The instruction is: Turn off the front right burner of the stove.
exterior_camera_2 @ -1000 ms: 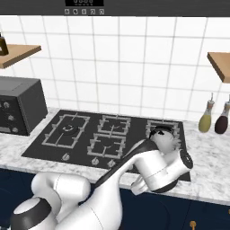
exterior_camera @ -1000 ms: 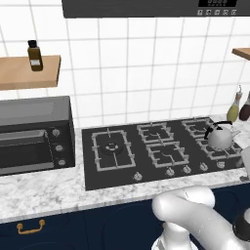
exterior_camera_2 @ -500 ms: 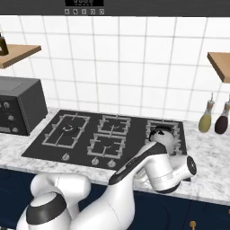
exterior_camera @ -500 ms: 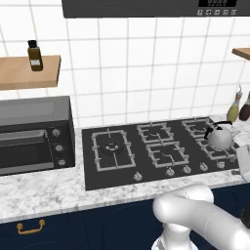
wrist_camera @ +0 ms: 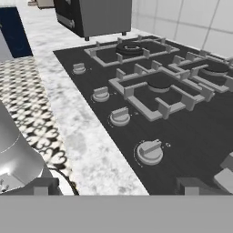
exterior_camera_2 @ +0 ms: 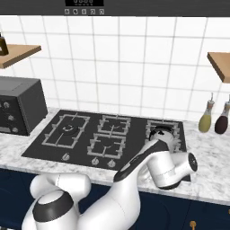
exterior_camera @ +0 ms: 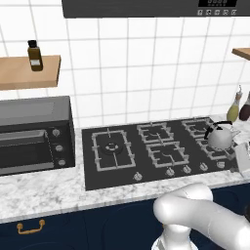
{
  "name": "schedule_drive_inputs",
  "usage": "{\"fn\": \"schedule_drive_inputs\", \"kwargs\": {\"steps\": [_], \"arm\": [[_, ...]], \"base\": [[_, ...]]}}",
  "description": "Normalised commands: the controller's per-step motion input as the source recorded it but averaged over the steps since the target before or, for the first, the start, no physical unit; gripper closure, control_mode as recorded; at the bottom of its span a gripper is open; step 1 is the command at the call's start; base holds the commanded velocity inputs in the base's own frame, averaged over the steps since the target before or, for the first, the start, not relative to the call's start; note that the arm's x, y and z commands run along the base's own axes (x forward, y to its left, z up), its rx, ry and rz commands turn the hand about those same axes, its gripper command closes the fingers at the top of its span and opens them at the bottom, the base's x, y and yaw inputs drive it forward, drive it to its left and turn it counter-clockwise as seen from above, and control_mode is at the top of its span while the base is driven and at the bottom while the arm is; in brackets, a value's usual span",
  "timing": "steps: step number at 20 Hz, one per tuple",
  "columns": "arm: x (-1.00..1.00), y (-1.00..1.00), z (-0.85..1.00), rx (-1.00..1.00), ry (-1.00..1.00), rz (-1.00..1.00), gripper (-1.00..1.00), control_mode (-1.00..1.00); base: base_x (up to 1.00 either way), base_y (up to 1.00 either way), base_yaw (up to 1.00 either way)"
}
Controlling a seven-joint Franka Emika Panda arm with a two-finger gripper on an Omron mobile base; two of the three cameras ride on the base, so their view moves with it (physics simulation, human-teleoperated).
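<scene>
On the left of the marble bench (exterior_camera: pixel 44 193) stands a black countertop oven (exterior_camera: pixel 34 134), and above it a wooden shelf (exterior_camera: pixel 27 72) carries a dark bottle (exterior_camera: pixel 34 55). Just right of the oven lies the stove (exterior_camera: pixel 146 154), a flat black cooktop with its long axis running left to right along the bench and a row of silver knobs (exterior_camera: pixel 168 172) on its near edge. The front right burner (exterior_camera: pixel 215 149) sits at the stove's right end, mostly covered by a silver kettle (exterior_camera: pixel 219 136) whose spout points right. Two bottles (exterior_camera_2: pixel 205 117) stand against the tiled wall further right. The gripper (wrist_camera: pixel 200 184) hovers low beside the knob row, near one knob (wrist_camera: pixel 149 151); I cannot tell whether it is released or clenched.
</scene>
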Motion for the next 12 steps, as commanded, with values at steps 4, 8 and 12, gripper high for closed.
{"fn": "schedule_drive_inputs", "kwargs": {"steps": [4, 8, 12], "arm": [[0.22, -0.02, -0.14, 0.00, 0.00, 0.00, -1.00, -1.00], [0.06, -0.12, -0.28, 0.00, 0.00, 0.00, -1.00, -1.00], [0.08, -0.22, -0.24, 0.00, 0.00, 0.00, -1.00, -1.00]], "base": [[0.00, 0.00, 0.00], [0.00, 0.00, 0.00], [0.00, 0.00, 0.00]]}}
